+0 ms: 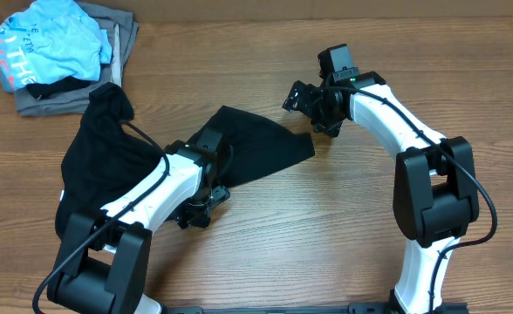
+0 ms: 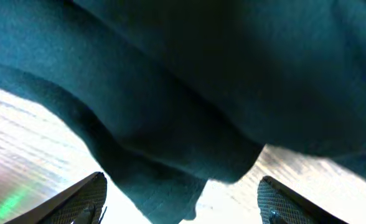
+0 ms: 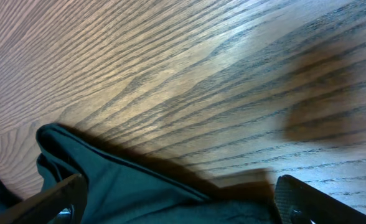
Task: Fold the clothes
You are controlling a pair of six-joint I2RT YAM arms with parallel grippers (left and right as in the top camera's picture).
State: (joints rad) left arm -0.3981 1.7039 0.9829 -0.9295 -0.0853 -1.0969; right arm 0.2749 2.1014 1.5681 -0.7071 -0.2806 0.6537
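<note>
Black fabric is spreading across the left half of the wooden tabletop: the T-shirt is lying crumpled and unfolded, one bunched end reaching toward the left edge and a flatter flap tapering toward the middle. The left arm is stretching over the shirt from the near edge, and the left gripper is hanging with its claw spread wide; a thick fold of the shirt is drooping into the gap between the two fingers, and neither finger is pinching it. The right arm is curving in from the near right, with the right gripper hovering low over the wood just beside the tip of the flap. Its claw is also gaping fully, and the hemmed edge of the shirt is showing between the fingers without being clamped. Toward the far left corner, a light blue shirt is sitting on top of a grey garment, close to the bunched end.
</note>
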